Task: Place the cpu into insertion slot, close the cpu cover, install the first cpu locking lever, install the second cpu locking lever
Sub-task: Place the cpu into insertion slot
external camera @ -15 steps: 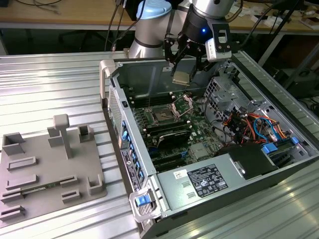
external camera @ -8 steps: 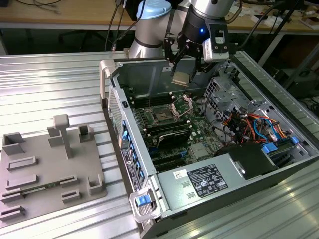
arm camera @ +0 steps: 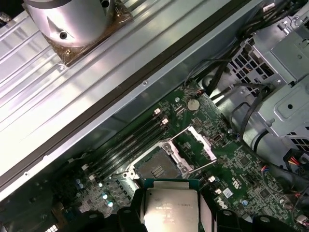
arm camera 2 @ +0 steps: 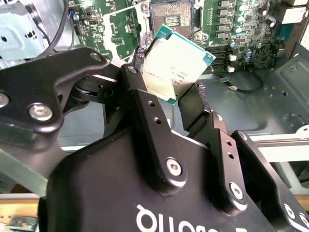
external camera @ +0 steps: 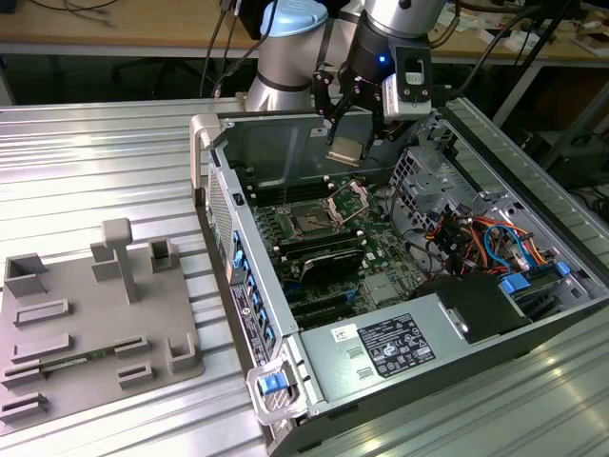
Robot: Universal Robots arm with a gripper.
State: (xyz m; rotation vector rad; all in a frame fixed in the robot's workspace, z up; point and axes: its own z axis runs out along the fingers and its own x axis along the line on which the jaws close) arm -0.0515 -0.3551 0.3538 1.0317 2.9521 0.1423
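While the black two-fingered gripper (external camera: pixel 344 141) pinches the small flat silver-topped square cpu (arm camera 2: pixel 176 63) by its edges, the chip hangs over the open grey computer case (external camera: pixel 249 314) at one o'clock from the bare square insertion slot (external camera: pixel 311 221) in the exterior view. The thin silvery hinged cpu cover (arm camera: pixel 195 145) stands raised, so nothing is seated, closed or latched yet.

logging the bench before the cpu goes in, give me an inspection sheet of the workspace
surface: ribbed metal table bearing an open pc case
job's things: cpu held above the bare socket; cover raised open
clutter: grey fixture tray at the exterior view's left
grippers: claw shut on the cpu
cables: orange and blue cables inside the case
surroundings: wooden bench behind the table
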